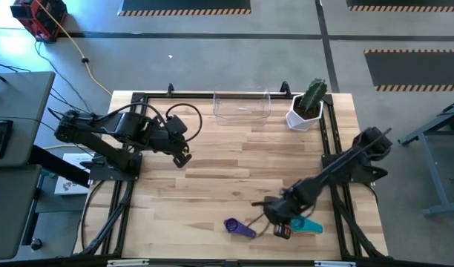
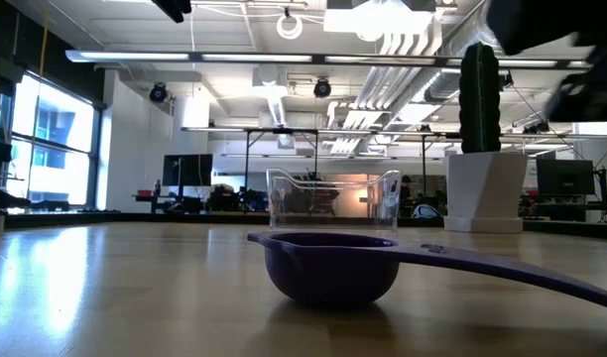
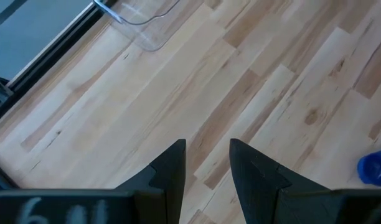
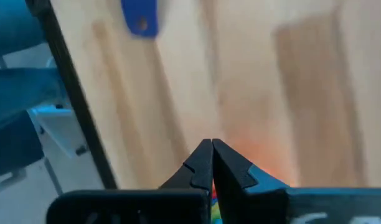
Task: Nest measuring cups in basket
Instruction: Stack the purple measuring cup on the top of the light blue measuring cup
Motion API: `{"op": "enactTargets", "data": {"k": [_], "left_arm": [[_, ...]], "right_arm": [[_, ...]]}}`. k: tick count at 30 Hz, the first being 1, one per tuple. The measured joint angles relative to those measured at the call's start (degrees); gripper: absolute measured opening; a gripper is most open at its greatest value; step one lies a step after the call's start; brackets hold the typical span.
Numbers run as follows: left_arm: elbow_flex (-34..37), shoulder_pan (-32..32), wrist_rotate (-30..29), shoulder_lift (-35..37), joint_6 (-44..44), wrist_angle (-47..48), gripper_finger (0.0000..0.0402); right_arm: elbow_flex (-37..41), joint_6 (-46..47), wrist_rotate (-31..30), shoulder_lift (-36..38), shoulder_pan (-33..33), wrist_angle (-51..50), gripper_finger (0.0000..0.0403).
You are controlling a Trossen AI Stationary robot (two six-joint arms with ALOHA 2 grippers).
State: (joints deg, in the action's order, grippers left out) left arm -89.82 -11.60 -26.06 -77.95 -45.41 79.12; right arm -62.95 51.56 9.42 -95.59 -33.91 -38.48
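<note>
The clear basket (image 1: 242, 106) stands at the table's far edge; the low view shows the basket (image 2: 333, 203) behind a purple cup (image 2: 333, 266). The purple cup (image 1: 234, 226) rests on its base near the front edge, handle toward the right. A teal cup (image 1: 307, 225) lies just right of my right gripper (image 1: 275, 216), which is shut and pointing down. A blue cup's handle (image 4: 141, 15) shows in the right wrist view, and a blue cup (image 3: 374, 168) at the edge of the left wrist view. My left gripper (image 1: 181, 157) hangs open over bare wood at the left. My right gripper's fingers (image 4: 203, 163) are shut tip to tip above the wood. A sliver of red, yellow and green (image 4: 213, 202) shows between them near their base; whether the gripper touches it, I cannot tell.
A white pot with a green cactus (image 1: 307, 107) stands right of the basket at the far right. A small orange thing (image 1: 281, 233) shows at the teal cup by the right gripper. Black frame rails run along the table's left and right sides. Bare wood fills the table's middle.
</note>
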Motion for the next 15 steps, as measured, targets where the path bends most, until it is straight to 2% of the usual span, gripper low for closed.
{"op": "enactTargets", "data": {"k": [5, 9, 15], "left_arm": [[0.0, 0.0, 0.0, 0.0, -1.8, -1.5, 0.0115], [0.0, 0.0, 0.4, 0.0, -2.0, -1.5, 0.0115], [0.0, 0.0, 1.5, 0.0, -2.6, -1.5, 0.0115]], "right_arm": [[0.0, -9.3, 0.3, 0.0, 6.6, 0.8, 0.0000], [0.0, -15.2, 0.6, 0.0, 10.7, 6.3, 0.0003], [0.0, -17.2, 0.4, 0.0, 14.3, 18.6, 0.0049]]}}
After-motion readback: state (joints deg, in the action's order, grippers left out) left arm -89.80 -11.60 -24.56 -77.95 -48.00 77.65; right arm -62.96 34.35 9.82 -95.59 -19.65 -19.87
